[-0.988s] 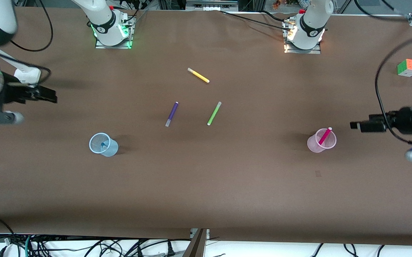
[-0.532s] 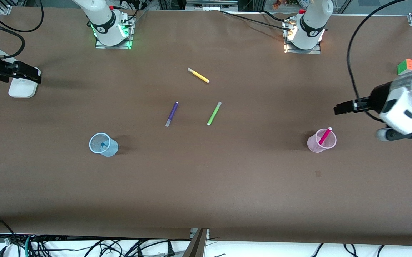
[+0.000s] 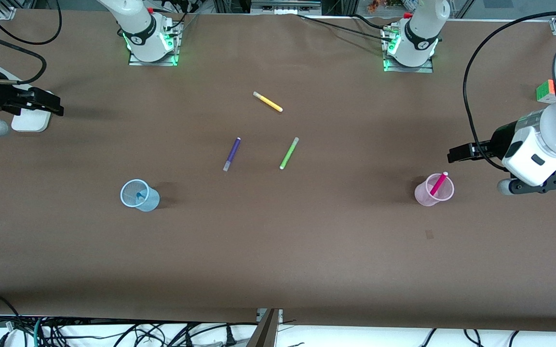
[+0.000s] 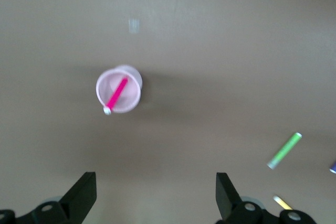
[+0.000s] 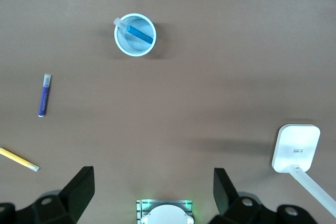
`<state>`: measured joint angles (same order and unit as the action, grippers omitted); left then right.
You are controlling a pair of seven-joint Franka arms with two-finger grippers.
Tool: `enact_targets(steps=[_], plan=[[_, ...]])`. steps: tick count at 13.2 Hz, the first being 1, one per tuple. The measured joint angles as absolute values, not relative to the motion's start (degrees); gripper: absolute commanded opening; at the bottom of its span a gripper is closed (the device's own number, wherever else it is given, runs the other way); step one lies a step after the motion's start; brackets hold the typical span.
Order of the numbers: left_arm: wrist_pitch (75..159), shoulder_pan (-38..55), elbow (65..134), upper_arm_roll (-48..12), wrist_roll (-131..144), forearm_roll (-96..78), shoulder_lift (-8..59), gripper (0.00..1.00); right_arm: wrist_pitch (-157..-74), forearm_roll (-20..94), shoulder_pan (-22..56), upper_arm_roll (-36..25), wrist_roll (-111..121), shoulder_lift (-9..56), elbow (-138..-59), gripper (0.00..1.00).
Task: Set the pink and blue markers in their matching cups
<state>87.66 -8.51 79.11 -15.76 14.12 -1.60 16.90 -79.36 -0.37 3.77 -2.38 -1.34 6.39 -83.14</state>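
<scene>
The pink marker [image 3: 439, 183] stands tilted in the pale pink cup [image 3: 427, 195] toward the left arm's end of the table. They also show in the left wrist view, marker [image 4: 116, 93] in cup [image 4: 131, 85]. The blue marker [image 3: 139, 195] lies inside the light blue cup [image 3: 148, 202] toward the right arm's end; the right wrist view shows this marker [image 5: 138, 32] in the cup [image 5: 126, 45]. My left gripper [image 3: 455, 154] [image 4: 155, 192] is open and empty, up beside the pink cup. My right gripper [image 3: 52, 104] [image 5: 152, 187] is open and empty, high at the table's end.
A purple marker [image 3: 232, 153], a lime-green marker [image 3: 289, 153] and a yellow marker [image 3: 267, 101] lie loose mid-table. A white device [image 3: 29, 123] lies under my right gripper. A colour cube [image 3: 544, 91] sits by the left arm's end, partly hidden by the arm.
Both arms have shifted a little; the left is still moving, the right has nearly settled. The left arm's base light has turned from white to green. Markers and cups have not moved.
</scene>
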Motion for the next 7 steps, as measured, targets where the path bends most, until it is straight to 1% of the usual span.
enact_targets(steps=[1, 2, 3, 4, 5, 7], plan=[[91.91, -9.14, 85.85, -15.76, 12.79, -1.61, 12.89, 1.00, -79.41, -0.37, 3.76, -2.38, -1.34, 6.46, -83.14, 1.00], [94.52, -9.27, 91.21, -15.77, 12.20, -1.61, 9.42, 1.00, -79.51, -0.37, 3.75, -2.38, -1.34, 6.50, -83.14, 1.00], [95.89, -9.26, 94.55, -15.78, 12.07, -1.61, 6.86, 1.00, -79.59, -0.38, 3.75, -2.38, -1.34, 6.51, -83.14, 1.00], [96.44, -9.28, 95.72, -15.68, 12.06, -1.61, 5.37, 1.00, -79.71, -0.38, 3.75, -2.38, -1.34, 6.51, -83.14, 1.00], [96.08, -9.37, 95.46, -15.49, 12.06, -1.61, 4.50, 1.00, -79.83, -0.38, 3.75, -2.38, -1.34, 6.51, -83.14, 1.00], [92.62, -9.60, 93.19, -15.09, 12.06, -1.61, 3.59, 1.00, -79.93, -0.38, 3.75, -2.38, -1.34, 6.51, -83.14, 1.00]])
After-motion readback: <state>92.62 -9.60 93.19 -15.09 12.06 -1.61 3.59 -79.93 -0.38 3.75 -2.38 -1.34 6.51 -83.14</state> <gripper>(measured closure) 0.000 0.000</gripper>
